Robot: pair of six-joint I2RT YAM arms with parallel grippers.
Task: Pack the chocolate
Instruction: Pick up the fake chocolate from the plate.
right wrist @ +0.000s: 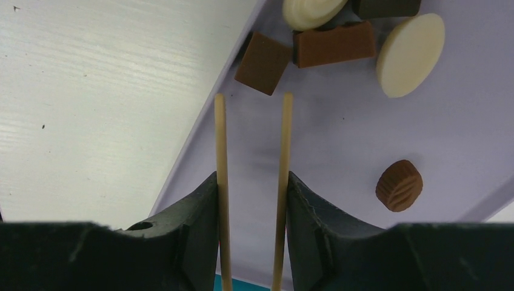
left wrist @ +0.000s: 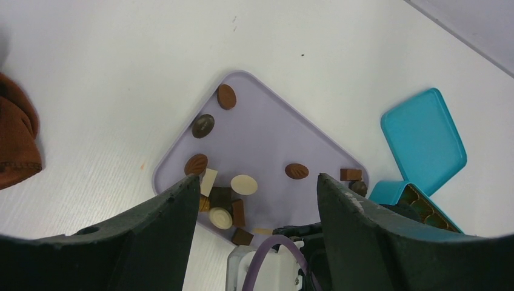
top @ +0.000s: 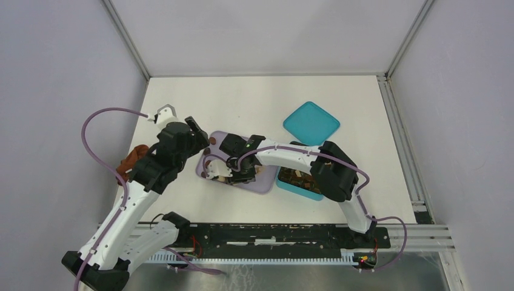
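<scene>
Picking step: chocolates (left wrist: 244, 184) lie on the lavender tray (left wrist: 267, 133), left of the teal box (left wrist: 388, 191). The right fingers (right wrist: 221, 151), narrowly parted and empty, should next straddle the caramel square (right wrist: 263, 62). The left fingers (left wrist: 163, 230) are spread wide and empty.

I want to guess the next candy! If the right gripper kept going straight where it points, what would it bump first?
Probably the square mid-brown chocolate, lying just ahead of the right gripper near the edge of the lavender tray. How high the tips hang above the tray is hard to tell.
</scene>
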